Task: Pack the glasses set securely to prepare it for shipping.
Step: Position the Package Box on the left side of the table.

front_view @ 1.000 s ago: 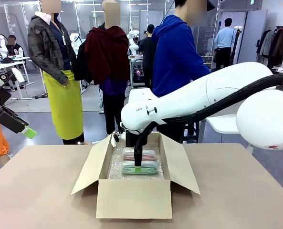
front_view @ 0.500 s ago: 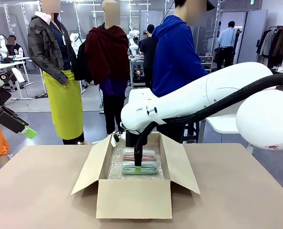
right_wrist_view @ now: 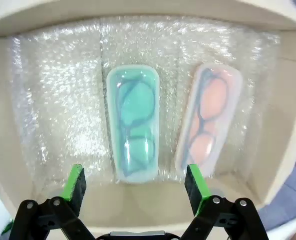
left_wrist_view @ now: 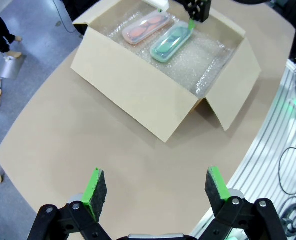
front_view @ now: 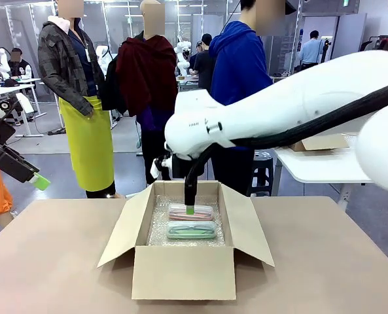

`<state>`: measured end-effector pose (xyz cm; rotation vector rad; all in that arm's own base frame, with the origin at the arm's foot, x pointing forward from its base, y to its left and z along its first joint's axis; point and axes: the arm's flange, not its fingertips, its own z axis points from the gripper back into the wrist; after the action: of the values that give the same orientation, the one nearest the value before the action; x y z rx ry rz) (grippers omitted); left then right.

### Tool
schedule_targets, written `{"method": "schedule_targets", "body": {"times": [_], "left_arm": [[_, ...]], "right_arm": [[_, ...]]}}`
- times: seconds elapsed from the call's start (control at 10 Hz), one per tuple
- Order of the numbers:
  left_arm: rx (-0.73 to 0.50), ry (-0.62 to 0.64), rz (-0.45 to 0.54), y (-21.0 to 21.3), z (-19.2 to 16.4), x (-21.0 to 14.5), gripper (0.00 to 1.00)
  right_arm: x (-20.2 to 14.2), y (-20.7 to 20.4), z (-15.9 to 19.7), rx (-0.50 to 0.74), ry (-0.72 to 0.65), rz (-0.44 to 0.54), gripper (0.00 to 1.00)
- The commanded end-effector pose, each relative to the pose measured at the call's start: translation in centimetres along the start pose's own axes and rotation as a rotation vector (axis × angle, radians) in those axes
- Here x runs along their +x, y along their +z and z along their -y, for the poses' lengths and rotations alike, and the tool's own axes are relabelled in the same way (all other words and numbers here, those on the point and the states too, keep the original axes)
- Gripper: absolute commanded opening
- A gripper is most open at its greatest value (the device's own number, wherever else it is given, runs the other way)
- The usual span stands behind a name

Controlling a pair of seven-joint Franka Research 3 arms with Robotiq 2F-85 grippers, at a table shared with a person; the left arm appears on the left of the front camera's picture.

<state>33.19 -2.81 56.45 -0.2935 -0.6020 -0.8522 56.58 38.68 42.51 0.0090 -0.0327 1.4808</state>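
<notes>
Right wrist view records the mint green case [right_wrist_view: 133, 123] and the pale pink case [right_wrist_view: 209, 120] lying flat and parallel, just beside each other with a narrow gap between. They rest on the bubble wrap [right_wrist_view: 53, 100] that lines the floor of the cardboard box [front_view: 184, 271], and spectacles are visible through both translucent tops. Change noted: a second ago the right gripper [front_view: 190, 203] stood low inside the box, its fingertip down at the green case. It now stands higher, at about the level of the box rim, still above the green case, and nothing comes up with it. Assessment: both cases are in the box and released, so the placing step appears complete. The flaps [front_view: 118, 229] stand open and no wrap covers the cases, so top cushioning and closing are judged outstanding. Pose: the right arm reaches in from the right of the box across its middle, wrist pointing straight down, jaws spread wide and empty. The left gripper [left_wrist_view: 153, 182] hangs high and well to the left of the box, angled toward it, jaws likewise spread wide and empty. Its position is unchanged over the last second.
</notes>
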Motion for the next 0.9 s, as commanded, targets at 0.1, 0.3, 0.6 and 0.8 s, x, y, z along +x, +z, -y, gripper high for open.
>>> {"method": "schedule_targets", "body": {"times": [0.1, 0.3, 0.6, 0.8], "left_arm": [[-0.017, -0.012, 0.017, 0.3, -0.2, -0.1, 1.0], [-0.017, -0.012, 0.017, 0.3, -0.2, -0.1, 1.0], [-0.017, -0.012, 0.017, 0.3, -0.2, -0.1, 1.0], [-0.017, -0.012, 0.017, 0.3, -0.2, -0.1, 1.0]], "right_arm": [[-5.0, 1.6, -3.6, -0.053, -0.176, 0.128, 1.0], [-9.3, 2.5, -5.7, -0.072, -0.3, 0.272, 1.0], [-14.9, 2.4, -9.9, -0.128, -0.461, 0.465, 1.0], [-18.6, 2.3, -13.0, -0.142, -0.553, 0.552, 1.0]]}}
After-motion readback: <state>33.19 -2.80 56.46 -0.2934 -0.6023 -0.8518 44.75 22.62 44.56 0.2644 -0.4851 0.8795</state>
